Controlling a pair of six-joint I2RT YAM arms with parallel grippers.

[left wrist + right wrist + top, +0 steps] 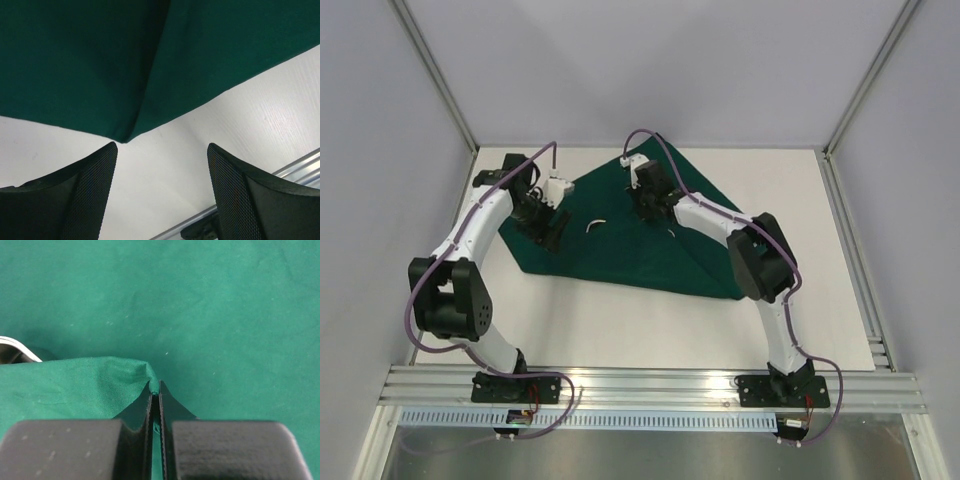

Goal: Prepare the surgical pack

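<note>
The dark green cloth (650,255) of the surgical pack lies spread on the white table, one part folded over. My right gripper (650,203) is shut on a pinched fold of that cloth (75,385), the ridge caught between the fingertips of the right gripper (156,390). My left gripper (548,228) stands open above the cloth's left side. In the left wrist view a corner of the cloth (122,137) hangs near the left gripper (162,146), with nothing between its fingers. A small pale curved thing (595,224) rests on the cloth; a shiny edge (12,347) peeks out beside the lifted fold.
Bare white table (620,330) runs from the cloth toward the aluminium rail (650,385) at the near edge, where the arm bases are bolted. Frame posts and white walls close the back and both sides. The rail (300,165) also shows behind the left fingers.
</note>
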